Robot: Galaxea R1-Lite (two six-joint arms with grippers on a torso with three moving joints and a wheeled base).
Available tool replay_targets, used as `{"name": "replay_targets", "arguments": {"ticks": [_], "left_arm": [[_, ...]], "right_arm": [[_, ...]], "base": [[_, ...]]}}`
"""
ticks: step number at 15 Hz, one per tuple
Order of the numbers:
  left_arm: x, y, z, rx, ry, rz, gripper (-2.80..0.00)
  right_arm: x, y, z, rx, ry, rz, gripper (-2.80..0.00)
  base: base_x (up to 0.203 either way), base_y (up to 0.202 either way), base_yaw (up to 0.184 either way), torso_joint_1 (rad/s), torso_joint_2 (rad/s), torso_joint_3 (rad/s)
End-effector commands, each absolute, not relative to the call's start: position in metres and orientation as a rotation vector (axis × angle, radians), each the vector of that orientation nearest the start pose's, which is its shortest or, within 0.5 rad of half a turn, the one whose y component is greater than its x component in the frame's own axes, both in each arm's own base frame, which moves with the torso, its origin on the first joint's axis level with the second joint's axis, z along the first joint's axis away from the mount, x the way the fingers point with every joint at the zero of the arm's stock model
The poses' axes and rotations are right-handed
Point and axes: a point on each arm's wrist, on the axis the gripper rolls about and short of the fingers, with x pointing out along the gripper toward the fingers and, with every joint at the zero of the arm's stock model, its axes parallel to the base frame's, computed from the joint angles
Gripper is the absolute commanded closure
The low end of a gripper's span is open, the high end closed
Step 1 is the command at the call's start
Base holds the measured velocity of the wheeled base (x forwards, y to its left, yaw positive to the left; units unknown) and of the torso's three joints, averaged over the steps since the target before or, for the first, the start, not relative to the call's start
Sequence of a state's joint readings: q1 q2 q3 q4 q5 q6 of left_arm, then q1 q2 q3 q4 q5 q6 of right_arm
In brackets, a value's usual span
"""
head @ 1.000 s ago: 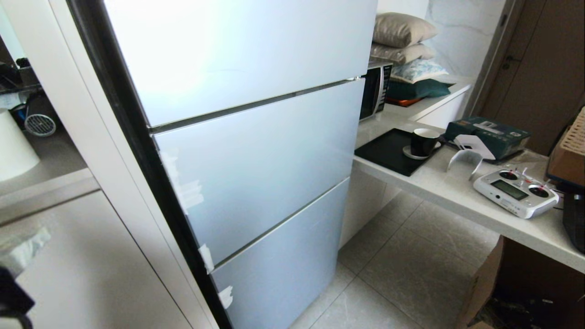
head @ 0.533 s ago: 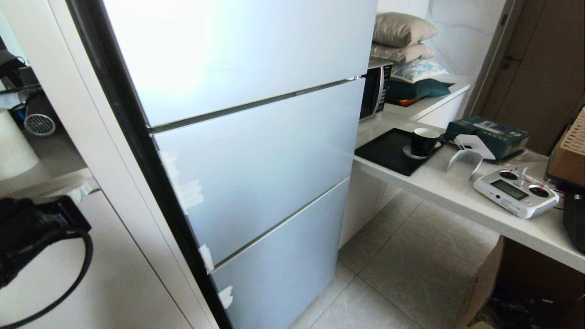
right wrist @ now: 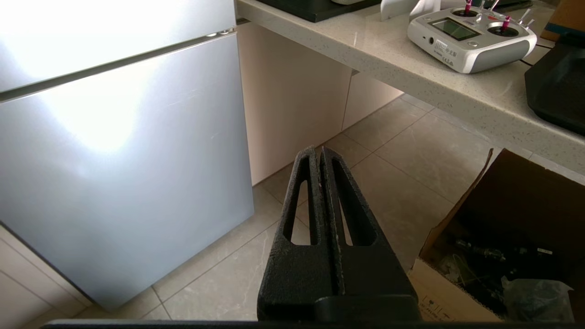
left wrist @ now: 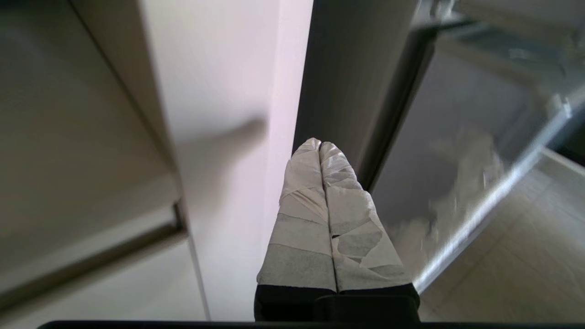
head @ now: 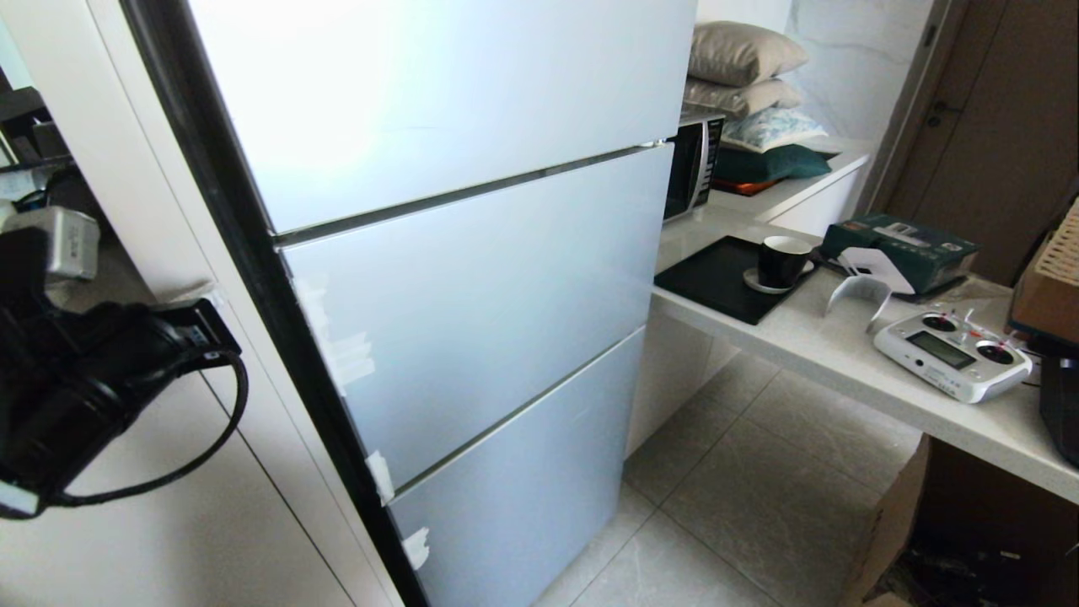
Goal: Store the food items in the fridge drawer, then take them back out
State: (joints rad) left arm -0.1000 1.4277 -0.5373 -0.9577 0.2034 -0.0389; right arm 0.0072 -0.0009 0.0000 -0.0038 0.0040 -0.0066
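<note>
The fridge (head: 472,295) stands closed, showing three pale blue-grey panels, so the fridge drawer is hidden. No food items are in view. My left arm (head: 93,371) is raised at the left, in front of the white cabinet beside the fridge. The left gripper (left wrist: 320,145) has tape-wrapped fingers pressed together with nothing between them, and it points at the fridge's dark side edge (left wrist: 347,91). My right gripper (right wrist: 318,151) is shut and empty, hanging low over the floor tiles near the fridge's lower right corner.
A stone counter (head: 826,354) to the right of the fridge carries a black tray (head: 716,278), a cup (head: 782,261), a white remote controller (head: 952,354) and a microwave (head: 693,164). An open cardboard box (right wrist: 502,237) stands on the floor under it.
My left arm has come up from the lower left corner of the head view and moved right towards the fridge's left edge. The right arm has stayed still.
</note>
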Motion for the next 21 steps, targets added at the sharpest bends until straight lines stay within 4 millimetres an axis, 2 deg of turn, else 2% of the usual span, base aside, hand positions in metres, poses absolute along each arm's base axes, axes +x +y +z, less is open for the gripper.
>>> {"name": "replay_targets", "arguments": {"ticks": [1, 8, 12, 21], "left_arm": [[0.240, -0.024, 0.215, -0.052, -0.064, 0.103, 0.00], [0.267, -0.034, 0.206, -0.062, -0.055, 0.098, 0.00], [0.271, -0.049, 0.201, -0.065, -0.053, 0.044, 0.00], [0.255, -0.084, 0.200, -0.065, -0.045, -0.093, 0.00]], "right_arm": [[-0.023, 0.000, 0.076, -0.006, -0.004, 0.011, 0.00], [-0.023, 0.000, 0.076, -0.006, -0.006, 0.012, 0.00], [-0.023, 0.000, 0.076, -0.007, -0.005, 0.013, 0.00], [-0.023, 0.000, 0.076, -0.006, -0.005, 0.012, 0.00]], "base": [[0.000, 0.000, 0.000, 0.000, 0.00, 0.000], [0.000, 0.000, 0.000, 0.000, 0.00, 0.000], [0.000, 0.000, 0.000, 0.000, 0.00, 0.000], [0.000, 0.000, 0.000, 0.000, 0.00, 0.000]]}}
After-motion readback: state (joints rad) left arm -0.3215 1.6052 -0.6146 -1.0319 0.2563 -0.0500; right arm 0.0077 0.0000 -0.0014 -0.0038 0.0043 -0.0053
